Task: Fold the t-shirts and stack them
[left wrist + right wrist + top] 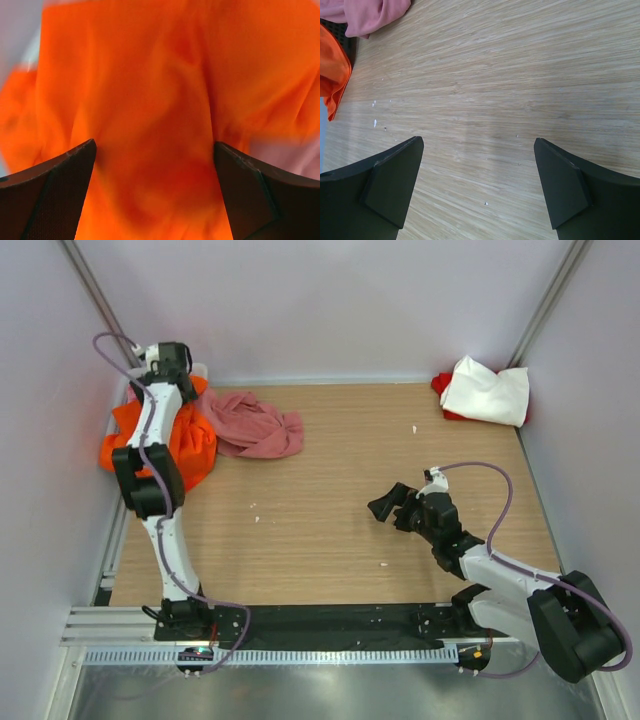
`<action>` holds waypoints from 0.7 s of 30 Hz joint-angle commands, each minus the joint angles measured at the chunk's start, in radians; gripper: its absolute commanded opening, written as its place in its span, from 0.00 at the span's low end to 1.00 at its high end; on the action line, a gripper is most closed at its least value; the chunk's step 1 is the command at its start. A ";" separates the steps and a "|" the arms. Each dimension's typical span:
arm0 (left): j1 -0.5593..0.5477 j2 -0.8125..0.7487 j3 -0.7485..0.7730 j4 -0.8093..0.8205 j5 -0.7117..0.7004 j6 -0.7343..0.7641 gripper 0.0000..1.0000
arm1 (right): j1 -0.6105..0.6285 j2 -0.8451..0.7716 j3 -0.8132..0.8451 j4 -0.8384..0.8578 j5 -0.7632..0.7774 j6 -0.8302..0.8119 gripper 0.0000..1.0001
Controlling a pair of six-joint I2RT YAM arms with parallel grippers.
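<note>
Dark fingers (55, 190) of the left gripper (155, 145) occupy the lower corners of the left wrist view, set wide apart with nothing pinched between them: the left gripper is released. Beyond the gap, the orange t-shirt (150, 90) fills almost the whole view, blurred and creased; a pale pink patch (300, 155) at the right edge is too blurred to identify. In the top view, the left arm (160, 490) reaches along the left side of the wooden table (350, 530) to the far left corner, its wrist over the orange t-shirt, which lies bunched there up to the table's left edge. The salmon-pink t-shirt (255, 425) lies crumpled just to the right of the orange one, touching it. In the far right corner, the white t-shirt (490, 390) lies loosely on top of the red t-shirt (440, 383), of which only a small edge shows on the left side. The right gripper (388, 500) is held above bare wood right of the table's middle, well apart from every shirt and pointing left. In the right wrist view its fingers stand wide apart above the wood grain with nothing between them: the right gripper is released. That view also shows a corner of the salmon-pink t-shirt at top left and an orange fold at the left edge. Small white specks (256, 508) lie scattered on the table.
</note>
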 commanded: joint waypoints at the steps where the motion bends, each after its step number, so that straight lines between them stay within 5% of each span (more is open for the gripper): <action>1: -0.041 -0.411 -0.306 0.003 0.108 -0.162 1.00 | 0.006 -0.014 0.021 0.042 0.024 0.010 0.99; 3: -0.073 -0.523 -0.477 0.120 0.101 -0.114 1.00 | 0.005 -0.016 0.021 0.045 0.024 0.010 0.99; 6: -0.283 -0.608 -0.613 0.171 0.049 -0.041 1.00 | 0.005 -0.013 0.023 0.043 0.024 0.010 0.99; 21: -0.383 -0.033 -0.220 -0.048 0.351 -0.132 1.00 | 0.005 -0.019 0.021 0.043 0.024 0.009 0.99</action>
